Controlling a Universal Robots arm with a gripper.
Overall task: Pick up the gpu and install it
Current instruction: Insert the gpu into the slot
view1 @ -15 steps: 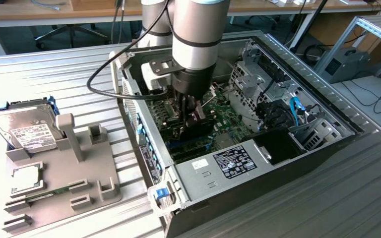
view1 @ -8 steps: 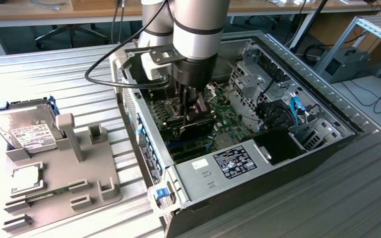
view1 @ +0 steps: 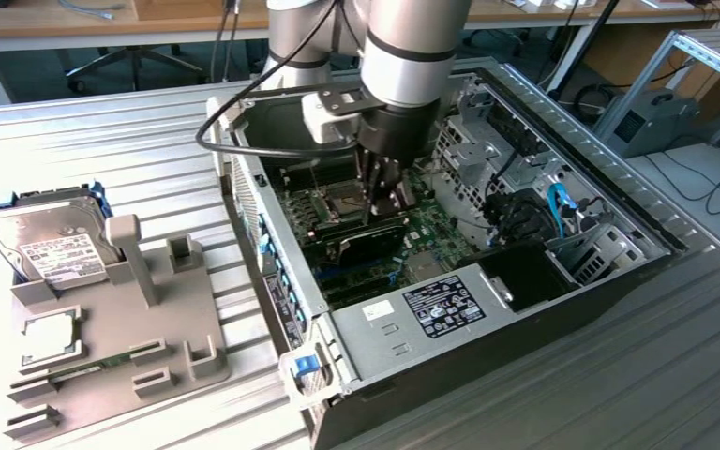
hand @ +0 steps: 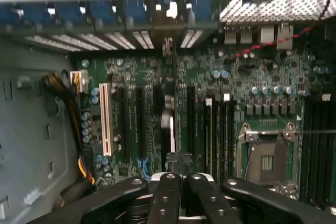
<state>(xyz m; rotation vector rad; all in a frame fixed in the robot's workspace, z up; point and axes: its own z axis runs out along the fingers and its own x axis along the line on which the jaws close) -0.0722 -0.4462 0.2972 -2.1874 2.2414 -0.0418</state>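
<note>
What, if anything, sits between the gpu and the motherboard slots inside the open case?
Nothing visible does. The gpu stands on edge inside the computer case, under the gripper, right over the motherboard. In the wrist view its thin edge lines up along the expansion slots, with no cable or part across it.

Gpu (view1: 367, 242) inside computer case (view1: 610, 202)

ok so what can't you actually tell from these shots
- Whether the gpu has its lower edge in a motherboard slot: in the exterior view the gripper and the card itself cover it, and the wrist view sees the card edge-on.
- Text on the hard drive label: too small in the exterior view.
- Lower corner of the computer case: cut off by the exterior view's bottom edge.
</note>
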